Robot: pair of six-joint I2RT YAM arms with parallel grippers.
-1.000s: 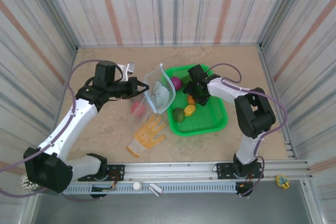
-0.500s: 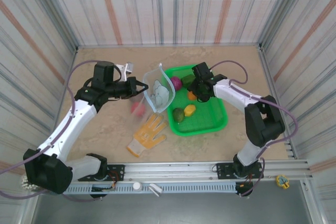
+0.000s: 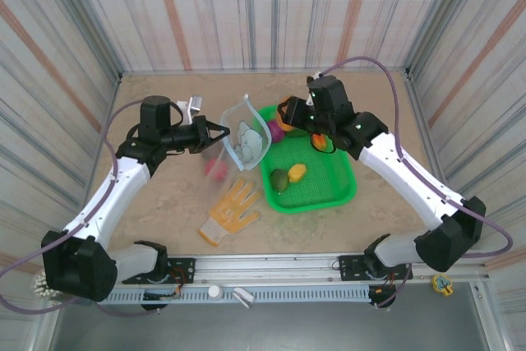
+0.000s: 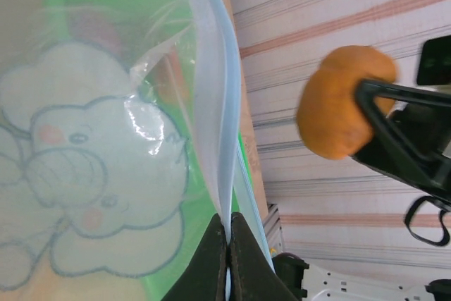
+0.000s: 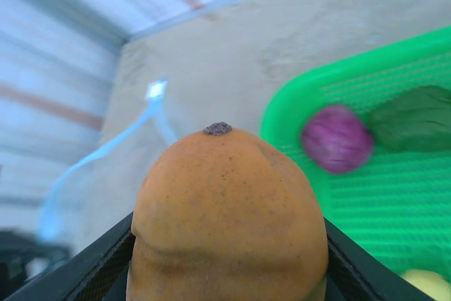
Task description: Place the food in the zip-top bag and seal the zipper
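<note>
R gripper, clamped on orange fruit, hangs w/ zip-top bag mouth just to its left, L gripper pinched on zipper; bag has a reddish item in it, but this pc, rest of food in basket beneath + sealing remain.

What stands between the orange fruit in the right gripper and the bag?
Nothing visible. The right gripper holds the orange fruit in the air by the basket corner; the left gripper pinches the blue strip of the bag, and only open air separates them.
</note>
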